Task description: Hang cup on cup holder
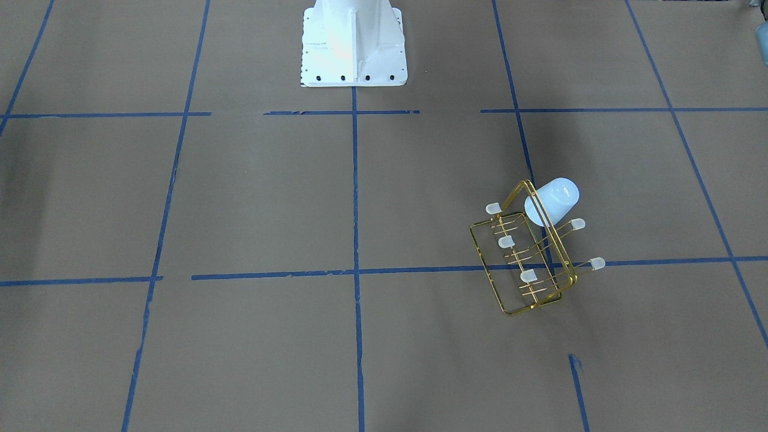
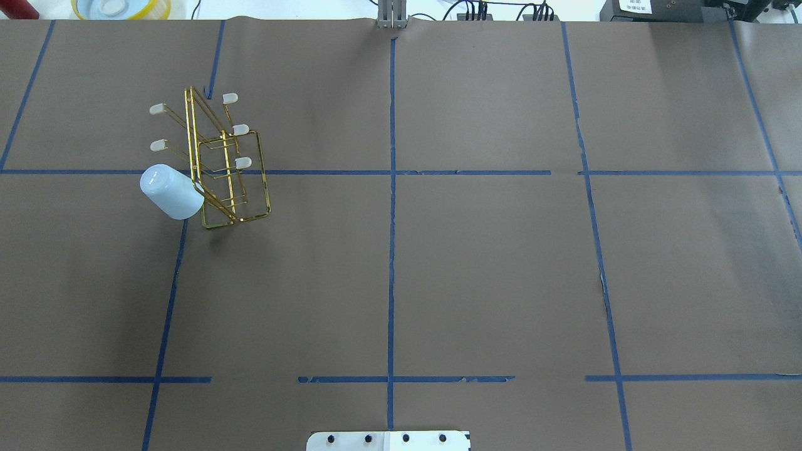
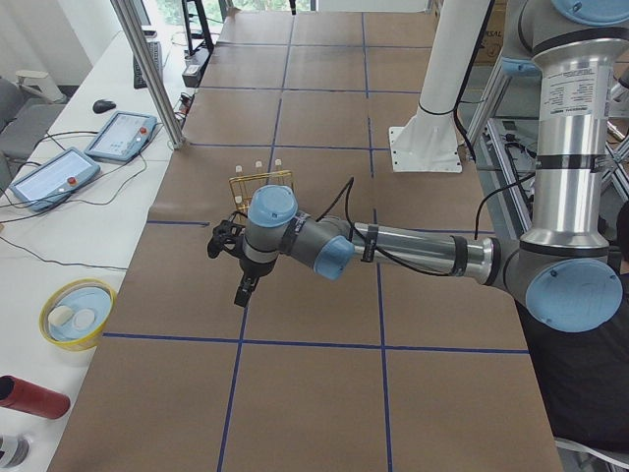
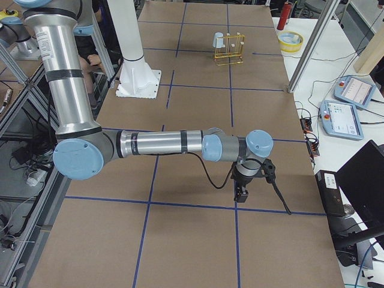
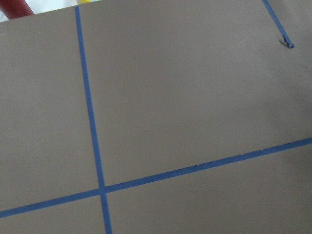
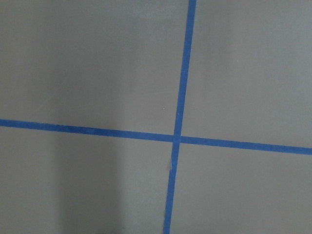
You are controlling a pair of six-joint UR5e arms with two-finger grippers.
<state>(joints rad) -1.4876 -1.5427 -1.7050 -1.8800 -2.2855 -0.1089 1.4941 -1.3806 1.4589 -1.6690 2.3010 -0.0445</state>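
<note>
Already the cup (image 1: 555,201) sits mouth-first over 1 prong of the cup holder (image 1: 555,240), tilted, with its closed base pointing up and away from the gold frame. 5 whitish prong caps show bare, so the 6th is presumably inside the cup. The rack stands on the worktop (image 2: 501,282) well apart from both sets of jaws. In the left side view it lies beyond the left jaws, farther along the worktop and partly behind the wrist of the left arm (image 3: 413,246). In the right side view it is far off beyond the right jaws, near the opposite end from the right arm (image 4: 156,143). Both sets of jaws hang above bare brown paper and blue tape lines (image 5: 90,122), and neither wrist camera shows the cup or the rack. How wide the left jaws or the right jaws stand I cannot tell, since they appear only in the side views; nothing seems to be held in either. By my reading the hanging is done and only a clean finish remains. To do that well, keep both arms high and away from the rack, with no sweep across its half of the worktop, because the light wire frame would likely slide or tip at a nudge and shed the cup. Checking that the cup rests deep on its prong, not perched at the cap, would be prudent.
</note>
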